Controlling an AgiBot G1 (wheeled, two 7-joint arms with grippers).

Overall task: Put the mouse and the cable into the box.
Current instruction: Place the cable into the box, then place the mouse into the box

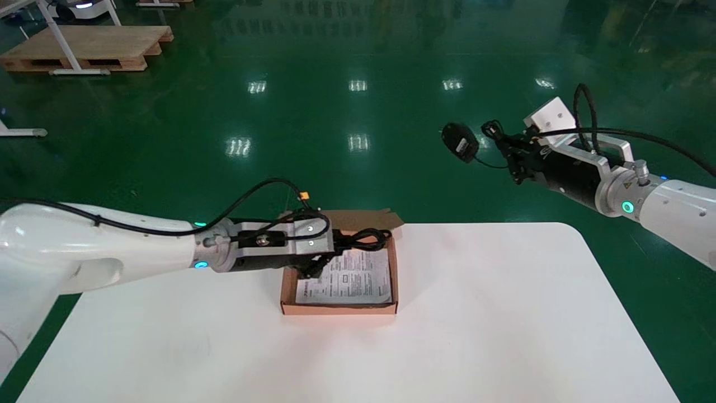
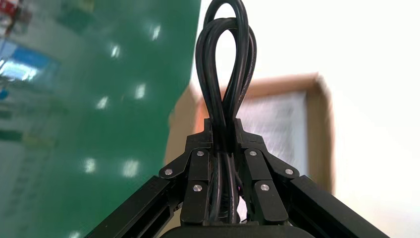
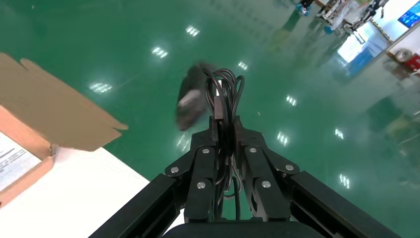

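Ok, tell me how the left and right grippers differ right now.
The left gripper hangs over the open box on the table; the right gripper is out past the table's far edge, above the floor. The left clamps a looped black cable; the right clamps the bundled cord of the mouse, which dangles beyond it. Both are shut.

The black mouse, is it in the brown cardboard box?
No, the black mouse hangs from the right gripper over the green floor, outside the brown cardboard box.

A factory-like hall: glossy green floor [image 1: 347, 123], wooden pallet [image 1: 89, 47], white worktable [image 1: 475, 313].
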